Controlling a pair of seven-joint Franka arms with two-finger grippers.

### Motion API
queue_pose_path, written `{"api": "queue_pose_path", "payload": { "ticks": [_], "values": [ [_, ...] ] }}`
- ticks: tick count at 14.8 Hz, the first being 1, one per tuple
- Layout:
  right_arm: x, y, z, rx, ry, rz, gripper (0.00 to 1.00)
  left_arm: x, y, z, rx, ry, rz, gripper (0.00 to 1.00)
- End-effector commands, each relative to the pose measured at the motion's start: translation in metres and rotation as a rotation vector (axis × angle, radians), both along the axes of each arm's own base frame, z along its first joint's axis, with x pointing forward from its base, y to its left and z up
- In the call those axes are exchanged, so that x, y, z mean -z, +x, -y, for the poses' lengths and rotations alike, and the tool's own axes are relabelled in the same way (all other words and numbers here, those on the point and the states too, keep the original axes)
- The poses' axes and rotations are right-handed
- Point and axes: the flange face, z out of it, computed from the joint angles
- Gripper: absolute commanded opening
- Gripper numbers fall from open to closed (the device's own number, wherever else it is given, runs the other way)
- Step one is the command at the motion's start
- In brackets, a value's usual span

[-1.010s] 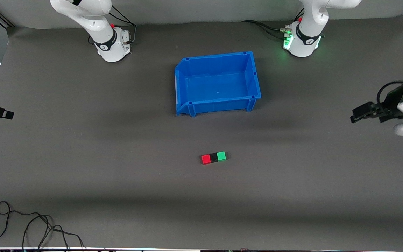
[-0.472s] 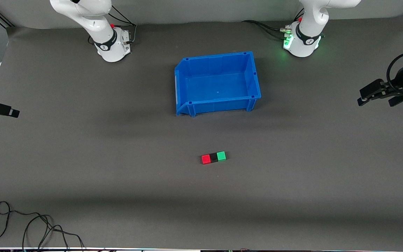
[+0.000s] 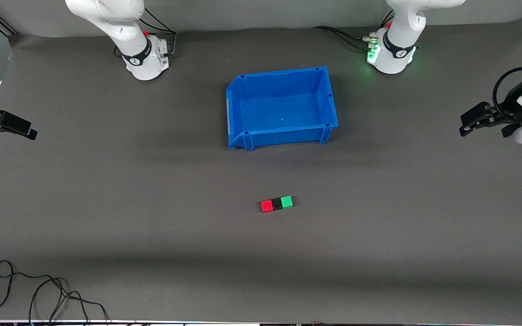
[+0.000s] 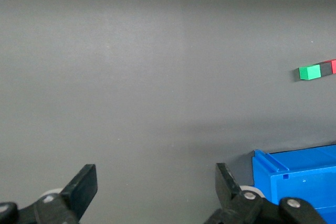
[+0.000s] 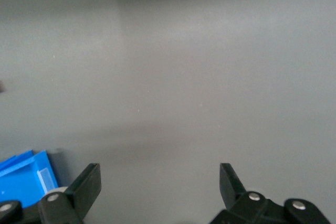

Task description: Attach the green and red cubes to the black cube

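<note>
The red cube (image 3: 267, 206), black cube (image 3: 277, 203) and green cube (image 3: 287, 202) lie joined in one row on the grey table, black in the middle, nearer the front camera than the blue bin. The green cube (image 4: 310, 72) and black cube (image 4: 326, 68) also show in the left wrist view. My left gripper (image 3: 469, 123) is open and empty, up over the left arm's end of the table; in its own view (image 4: 156, 184) it is over bare table. My right gripper (image 3: 24, 128) is open and empty over the right arm's end, also seen in its own view (image 5: 160, 182).
An empty blue bin (image 3: 329, 97) stands in the middle of the table, between the bases and the cubes; corners of it show in both wrist views (image 4: 294, 182) (image 5: 23, 179). A black cable (image 3: 39, 290) lies at the table's near corner on the right arm's end.
Both grippers have drawn away from the cubes: the left one moved up toward its base side, the right one came further into view. The cube row has not moved.
</note>
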Motion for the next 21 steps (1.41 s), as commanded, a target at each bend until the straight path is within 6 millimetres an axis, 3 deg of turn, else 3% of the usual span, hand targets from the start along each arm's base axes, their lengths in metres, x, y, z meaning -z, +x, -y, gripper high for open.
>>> {"api": "queue_pose_path", "payload": {
  "ticks": [1,7,10,12,21],
  "values": [
    [-0.002,-0.008,0.001,-0.027,-0.029,0.045,1.00,-0.011,-0.010,-0.004,0.017,0.021,-0.025,1.00],
    [-0.003,0.000,-0.010,-0.060,-0.067,0.049,0.99,-0.009,-0.020,0.002,0.085,0.044,-0.085,1.00],
    [-0.001,-0.001,-0.010,-0.058,-0.063,0.035,0.99,-0.013,-0.019,0.003,0.083,0.043,-0.080,1.00],
    [0.011,0.008,-0.011,-0.063,-0.062,0.014,0.99,-0.011,-0.017,0.005,0.089,0.045,-0.080,1.00],
    [0.013,0.009,-0.012,-0.059,-0.060,0.010,0.99,-0.010,-0.013,0.002,0.087,0.063,-0.084,1.00]
  ]
}}
